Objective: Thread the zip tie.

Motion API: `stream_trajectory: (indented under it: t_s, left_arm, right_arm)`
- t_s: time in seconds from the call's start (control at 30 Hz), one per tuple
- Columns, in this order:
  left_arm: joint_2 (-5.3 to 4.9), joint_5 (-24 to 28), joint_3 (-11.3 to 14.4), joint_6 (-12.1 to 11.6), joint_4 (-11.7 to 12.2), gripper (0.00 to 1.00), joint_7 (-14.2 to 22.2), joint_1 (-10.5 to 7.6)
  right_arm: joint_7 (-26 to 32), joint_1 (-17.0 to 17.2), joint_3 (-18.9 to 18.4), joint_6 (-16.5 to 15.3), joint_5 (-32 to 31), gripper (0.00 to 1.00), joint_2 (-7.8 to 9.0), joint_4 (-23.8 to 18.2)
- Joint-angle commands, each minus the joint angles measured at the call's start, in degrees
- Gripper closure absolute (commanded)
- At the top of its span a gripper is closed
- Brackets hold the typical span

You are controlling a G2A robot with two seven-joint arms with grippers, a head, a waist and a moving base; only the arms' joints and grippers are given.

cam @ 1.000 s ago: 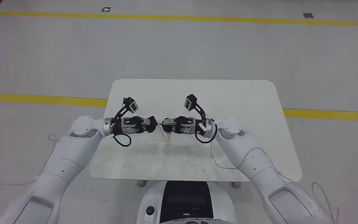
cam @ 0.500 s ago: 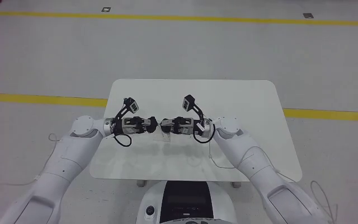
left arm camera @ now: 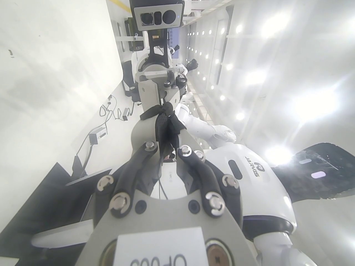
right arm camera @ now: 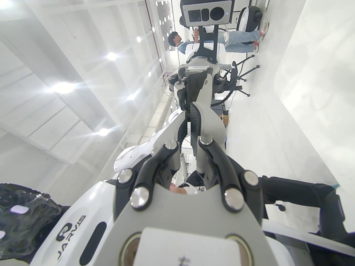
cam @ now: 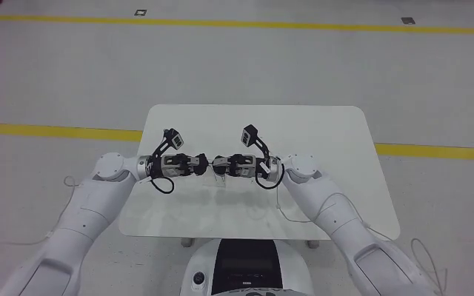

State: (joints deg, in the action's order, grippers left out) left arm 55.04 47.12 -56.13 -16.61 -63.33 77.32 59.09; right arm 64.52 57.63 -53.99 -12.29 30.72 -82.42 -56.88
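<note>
Your left fingers and right fingers meet tip to tip above the bench. Both pairs are pinched narrow; on what, you cannot tell.

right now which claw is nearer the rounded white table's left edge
Left. The left claw hangs over the white table on the edge's side; the right claw faces it, farther in.

Bright, even overhead light; flaring ceiling lamps and fisheye bending in both wrist views
</note>
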Motion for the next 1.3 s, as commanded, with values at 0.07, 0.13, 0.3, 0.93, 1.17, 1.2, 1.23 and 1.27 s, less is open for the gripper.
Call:
stream_trajectory:
  t_s: [0.07,0.13,0.3,0.93,1.17,1.2,1.23,1.27]
  left_arm:
    - [0.05,-0.19,0.00,0.15,-0.01,0.91,-0.01,-0.04]
    - [0.09,-0.24,0.02,0.19,0.01,0.91,-0.05,-0.05]
    - [0.17,-0.26,0.02,0.24,0.14,0.89,-0.04,-0.08]
    - [0.55,-0.33,0.20,0.26,0.93,0.93,0.26,-0.35]
    - [0.63,-0.46,0.15,0.24,1.08,0.93,0.20,-0.33]
    - [0.64,-0.47,0.13,0.23,1.07,0.92,0.20,-0.33]
    - [0.64,-0.50,0.11,0.23,1.06,0.92,0.22,-0.32]
    - [0.65,-0.53,0.09,0.23,1.07,0.92,0.24,-0.32]
  right_arm:
    - [-0.07,0.02,0.11,0.18,-0.02,1.00,0.04,-0.20]
    - [-0.09,-0.02,0.19,0.22,0.01,1.00,0.04,-0.24]
    - [-0.09,-0.20,0.47,0.32,0.09,1.00,0.02,-0.14]
    - [-0.12,-0.86,1.62,0.03,0.53,1.00,-0.26,0.82]
    - [-0.17,-0.96,1.85,-0.10,0.67,1.00,-0.31,0.98]
    - [-0.18,-0.96,1.86,-0.14,0.69,1.00,-0.31,1.00]
    - [-0.19,-0.97,1.88,-0.19,0.70,1.00,-0.31,1.01]
    - [-0.19,-0.97,1.90,-0.21,0.71,1.00,-0.31,1.01]
